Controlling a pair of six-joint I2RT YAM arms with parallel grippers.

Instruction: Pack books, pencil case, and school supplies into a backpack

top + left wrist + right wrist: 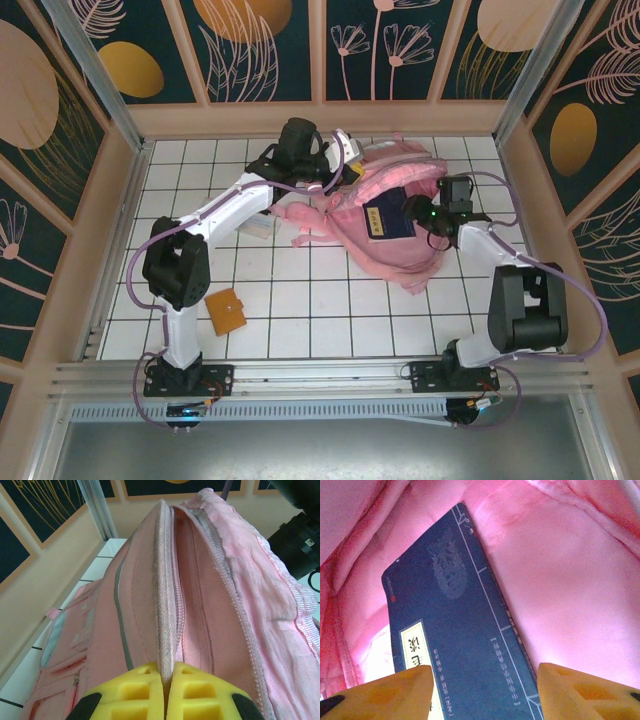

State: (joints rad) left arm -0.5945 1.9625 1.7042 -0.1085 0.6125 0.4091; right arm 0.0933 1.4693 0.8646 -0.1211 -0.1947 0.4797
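Right gripper (485,685) parted, empty; flat navy-blue book (452,605) straight ahead inside large pink fabric backpack (565,580), long axis pointing away; left gripper (165,682) clamping rim.

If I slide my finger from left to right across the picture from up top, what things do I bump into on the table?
orange-brown notebook → pink backpack, with the navy-blue book tucked in its opening → right arm
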